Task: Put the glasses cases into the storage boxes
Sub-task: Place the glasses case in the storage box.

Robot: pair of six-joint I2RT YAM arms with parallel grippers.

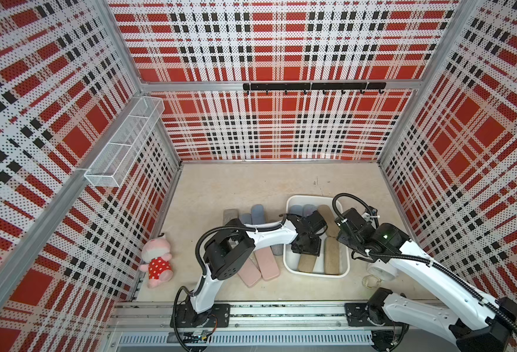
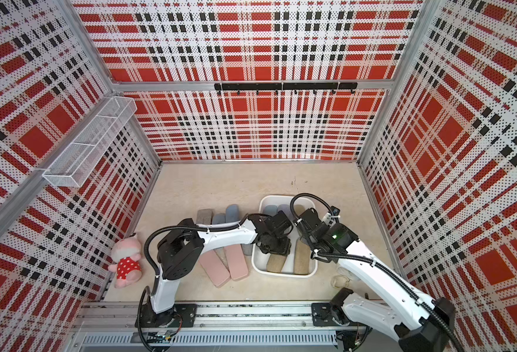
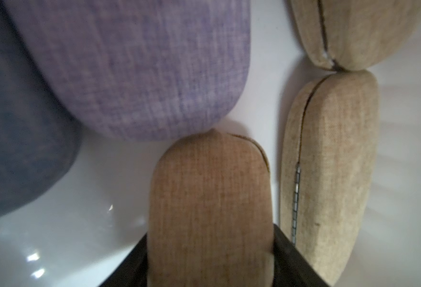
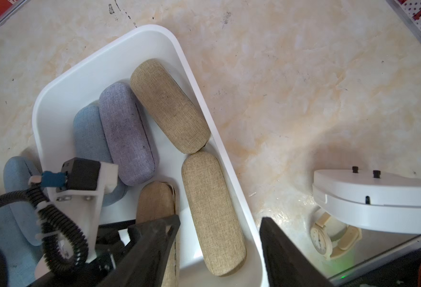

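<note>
Tan case (image 3: 209,198) was clamped in the left hand (image 3: 211,253), wrist pitched down inside the white tray (image 1: 309,199), lower centre in a top view. Right hand (image 4: 219,220) hung above its rim, jaws apart.

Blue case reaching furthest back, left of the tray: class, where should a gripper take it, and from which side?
Probably take the blue case at its far end, jaws across its narrow width, coming down from above. It lies flat; a slate case hugs its left flank, but the far end juts past that neighbour, so both flanks look free there. The left arm covers its near end.
</note>
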